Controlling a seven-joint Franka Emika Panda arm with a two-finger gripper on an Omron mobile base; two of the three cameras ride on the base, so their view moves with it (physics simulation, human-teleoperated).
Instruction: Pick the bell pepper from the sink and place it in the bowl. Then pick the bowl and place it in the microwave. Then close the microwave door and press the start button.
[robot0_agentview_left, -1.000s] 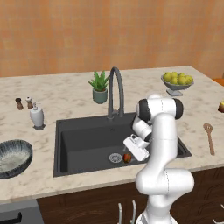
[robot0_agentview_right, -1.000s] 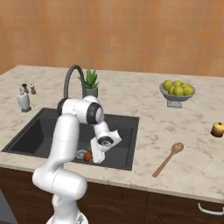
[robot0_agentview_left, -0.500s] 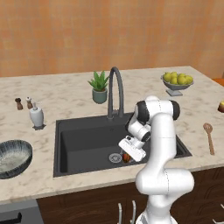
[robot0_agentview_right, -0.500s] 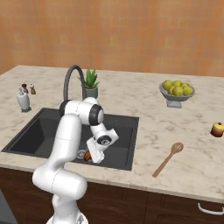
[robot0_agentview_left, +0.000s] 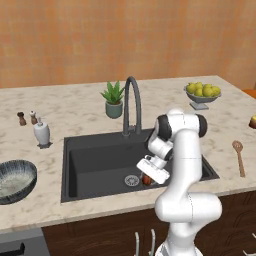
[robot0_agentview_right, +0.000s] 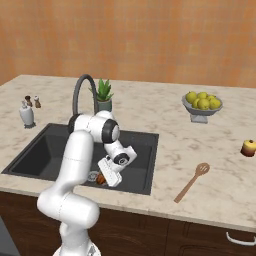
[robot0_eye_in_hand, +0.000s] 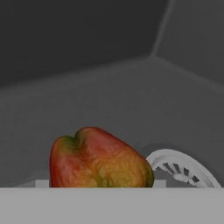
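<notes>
The sink (robot0_agentview_left: 100, 165) is dark grey with a silver drain (robot0_eye_in_hand: 183, 168), and the bell pepper (robot0_eye_in_hand: 98, 162) is red shading to orange-yellow with a green tinge at its left shoulder. The counter (robot0_agentview_right: 210, 150) is pale speckled marble under an orange wall (robot0_agentview_left: 125, 35). The bowl (robot0_agentview_left: 15, 181) is streaked blue-grey outside, pale inside. A grey footed bowl (robot0_agentview_right: 202, 112) holds yellow fruit (robot0_agentview_right: 202, 100).

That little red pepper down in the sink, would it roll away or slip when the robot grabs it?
The bell pepper looks lumpy and lobed, not round, so it would probably wobble rather than roll far. Its skin looks wrinkled, so it might not slip much. It is small and lies beside the drain, so probably light.
</notes>
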